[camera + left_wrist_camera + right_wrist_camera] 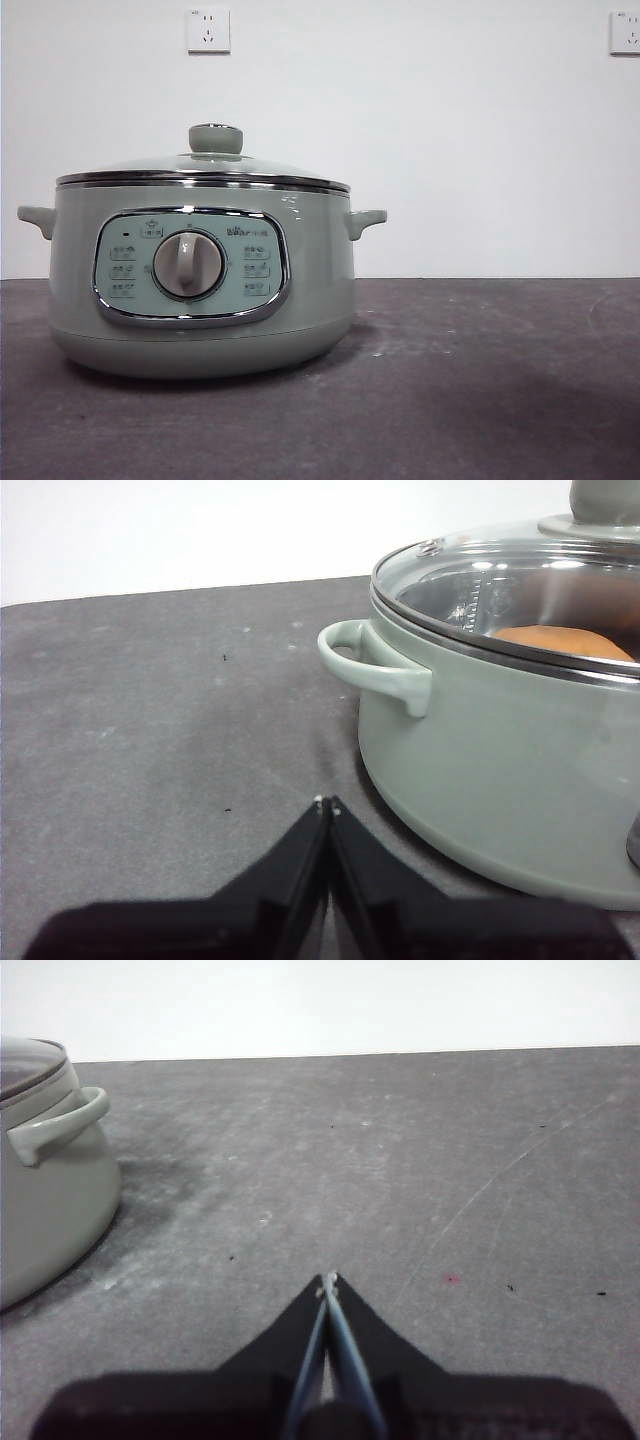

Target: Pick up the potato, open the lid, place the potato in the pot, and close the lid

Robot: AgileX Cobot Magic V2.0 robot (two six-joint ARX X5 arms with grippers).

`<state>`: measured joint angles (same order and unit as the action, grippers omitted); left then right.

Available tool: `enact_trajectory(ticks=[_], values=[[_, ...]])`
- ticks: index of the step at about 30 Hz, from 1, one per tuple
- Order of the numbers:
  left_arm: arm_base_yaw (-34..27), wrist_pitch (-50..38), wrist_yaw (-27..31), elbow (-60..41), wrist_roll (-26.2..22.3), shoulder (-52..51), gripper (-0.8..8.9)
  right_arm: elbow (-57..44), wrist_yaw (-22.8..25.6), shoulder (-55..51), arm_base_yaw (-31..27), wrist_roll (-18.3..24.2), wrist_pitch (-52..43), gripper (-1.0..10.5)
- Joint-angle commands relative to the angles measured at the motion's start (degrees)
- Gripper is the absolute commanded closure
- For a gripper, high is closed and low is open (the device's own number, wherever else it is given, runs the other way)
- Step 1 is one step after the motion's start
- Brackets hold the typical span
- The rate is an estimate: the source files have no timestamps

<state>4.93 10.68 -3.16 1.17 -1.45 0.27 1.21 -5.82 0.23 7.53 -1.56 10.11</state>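
Note:
The pale sage-green pot [200,290] stands on the dark table at the left, control panel and dial facing me. The glass lid [200,168] sits shut on it, with its green knob [215,138] on top. In the left wrist view the orange-brown potato [560,642] shows through the lid [500,580], inside the pot [500,750]. My left gripper [326,803] is shut and empty, low beside the pot's side handle [375,665]. My right gripper [328,1280] is shut and empty over bare table, away from the pot [45,1180]. Neither gripper shows in the front view.
A white wall with two sockets [208,30] stands behind the table. The grey table surface [480,380] stretches to the right of the pot.

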Motion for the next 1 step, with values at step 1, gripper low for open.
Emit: enact_trajectory(ticks=[1], values=[[-0.2,-0.2,0.1,-0.9,0.3,-0.1,8.17,-0.9,0.2,-0.1,0.0,-0.5,0.0,9.5]])
